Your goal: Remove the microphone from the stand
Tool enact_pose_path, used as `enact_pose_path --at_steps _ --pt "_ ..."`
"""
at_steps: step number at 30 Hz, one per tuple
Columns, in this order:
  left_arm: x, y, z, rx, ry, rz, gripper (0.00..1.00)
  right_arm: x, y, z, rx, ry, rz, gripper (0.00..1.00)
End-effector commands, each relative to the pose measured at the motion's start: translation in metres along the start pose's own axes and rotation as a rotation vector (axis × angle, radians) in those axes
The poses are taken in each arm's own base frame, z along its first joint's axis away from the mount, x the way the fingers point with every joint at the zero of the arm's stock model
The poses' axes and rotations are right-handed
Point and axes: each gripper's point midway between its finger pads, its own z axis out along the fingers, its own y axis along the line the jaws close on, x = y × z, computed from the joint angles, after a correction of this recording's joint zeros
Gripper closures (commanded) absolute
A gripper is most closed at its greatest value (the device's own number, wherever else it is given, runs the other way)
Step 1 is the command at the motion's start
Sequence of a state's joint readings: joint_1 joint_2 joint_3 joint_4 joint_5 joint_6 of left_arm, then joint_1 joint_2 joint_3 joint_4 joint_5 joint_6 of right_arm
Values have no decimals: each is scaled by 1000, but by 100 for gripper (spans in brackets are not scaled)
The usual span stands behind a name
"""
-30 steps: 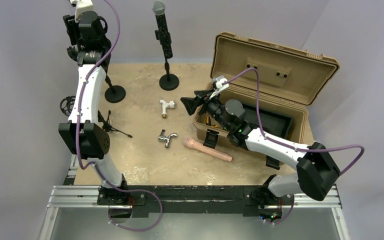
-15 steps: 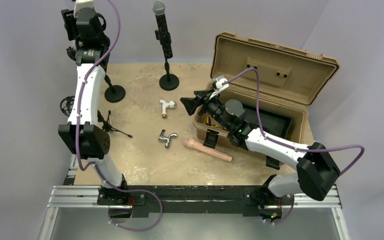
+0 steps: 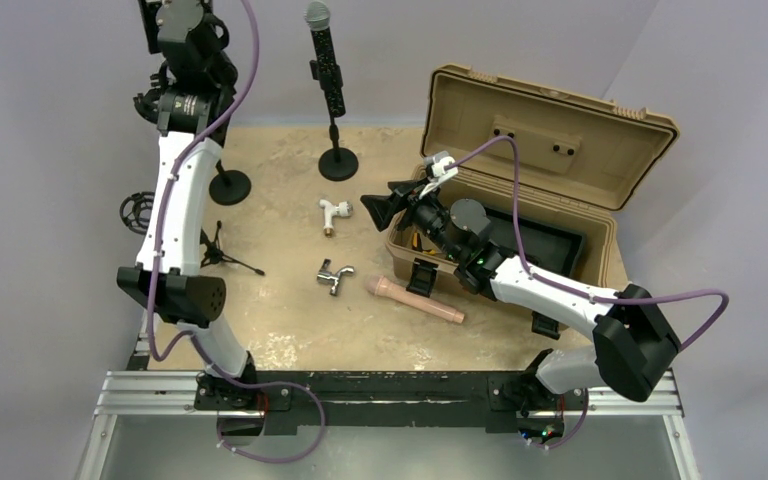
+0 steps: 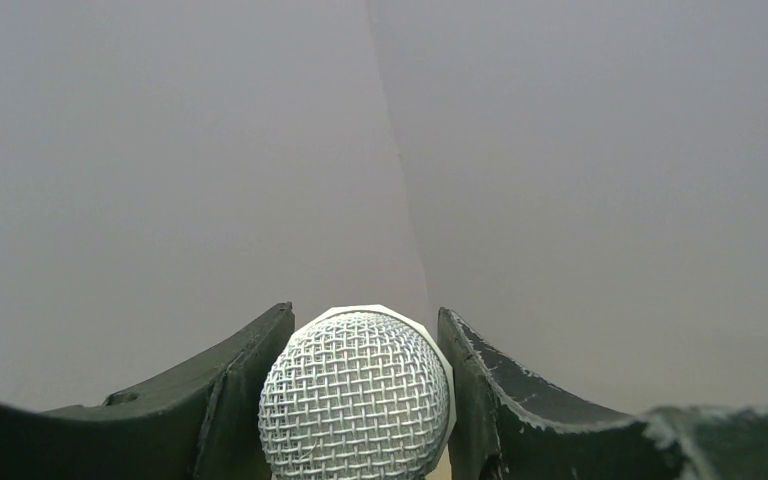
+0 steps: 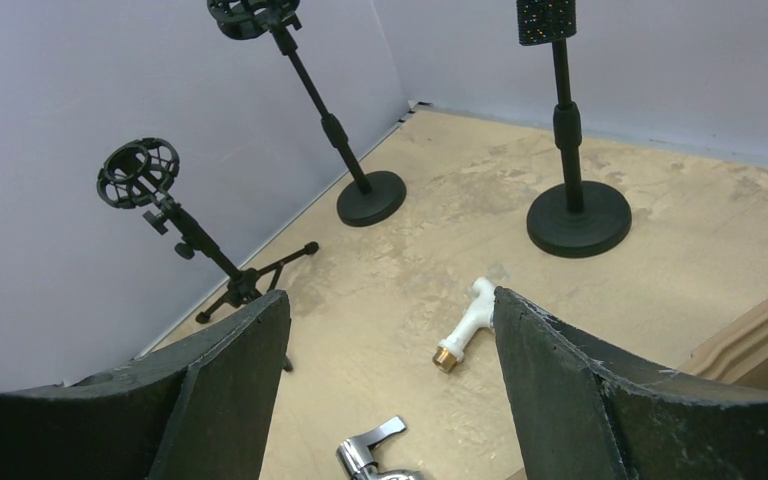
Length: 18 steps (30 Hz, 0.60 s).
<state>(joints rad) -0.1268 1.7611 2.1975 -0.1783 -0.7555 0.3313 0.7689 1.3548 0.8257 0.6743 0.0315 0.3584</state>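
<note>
My left gripper [image 4: 360, 400] is shut on the silver mesh head of a microphone [image 4: 355, 390]. Its dark fingers [image 4: 230, 400] press the head from both sides, with only grey wall behind. In the top view the left wrist [image 3: 180, 20] is raised at the top edge, above a black round-base stand [image 3: 229, 186]. That stand's clip [image 5: 253, 14] shows near the top of the right wrist view. A second black microphone [image 3: 325, 60] stands upright in the middle stand [image 3: 338, 163]. My right gripper [image 3: 375, 207] is open and empty beside the case, also seen in its own view [image 5: 390, 390].
An open tan case [image 3: 550, 130] stands at the right. On the table lie a white tap fitting [image 3: 334, 211], a chrome tap [image 3: 334, 276] and a pink handle [image 3: 415, 300]. A small tripod stand with a round shock mount [image 3: 138, 208] is at the left.
My left arm has risen and turned a little to the right. Its gripper end has gone out of the top of the overhead view. The right arm has not moved.
</note>
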Motion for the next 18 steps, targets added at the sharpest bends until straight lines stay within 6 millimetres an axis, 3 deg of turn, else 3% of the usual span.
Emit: enact_pose_path --at_steps 1,7,8,14,18 --pt "-47 15 -64 192 -15 -200 100 -16 5 -3 -24 -55 5 27" --pt "3 -27 -158 639 196 -440 100 -17 7 -4 -32 -57 7 27" --pt "24 -38 -175 712 252 -446 100 -18 8 -4 -35 -58 10 27" --pt "97 -78 -272 1072 587 -556 100 -24 13 -9 -56 -78 28 27" --pt "150 -92 -316 1145 822 -646 100 -26 14 -11 -60 -87 39 27"
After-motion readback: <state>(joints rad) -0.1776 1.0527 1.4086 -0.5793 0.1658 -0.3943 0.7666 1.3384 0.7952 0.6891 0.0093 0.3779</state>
